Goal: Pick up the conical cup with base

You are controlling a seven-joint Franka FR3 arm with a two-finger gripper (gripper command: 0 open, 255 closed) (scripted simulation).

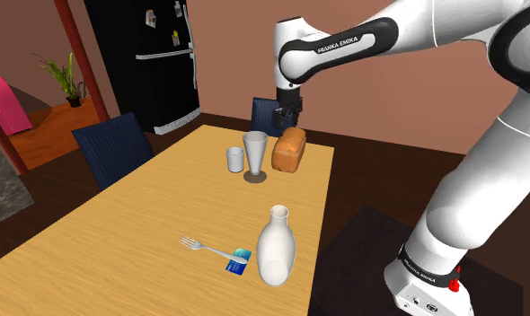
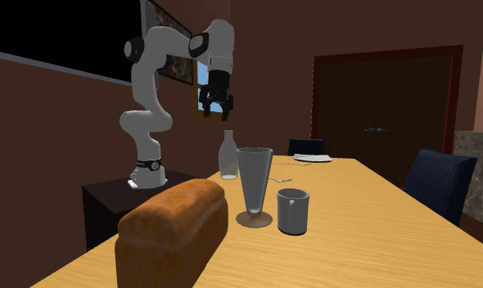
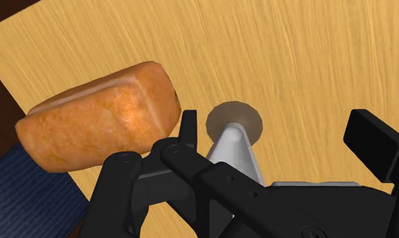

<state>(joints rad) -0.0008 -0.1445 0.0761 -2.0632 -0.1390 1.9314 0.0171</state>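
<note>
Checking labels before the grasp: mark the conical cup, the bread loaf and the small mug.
conical cup (image 1: 255,150): shoulder view, on its tapering wall.
bread loaf (image 1: 288,151): shoulder view, middle of its facing side.
small mug (image 2: 292,211): second exterior view, on its outer wall.

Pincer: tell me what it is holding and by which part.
Nothing is held. The black pincer hangs open in the air above the grey conical cup with its round base, touching nothing.

Grey conical cup (image 1: 255,148), golden-brown loaf (image 1: 288,150), pale wood-grain table (image 1: 119,233) — black fingers (image 3: 375,145)
</note>
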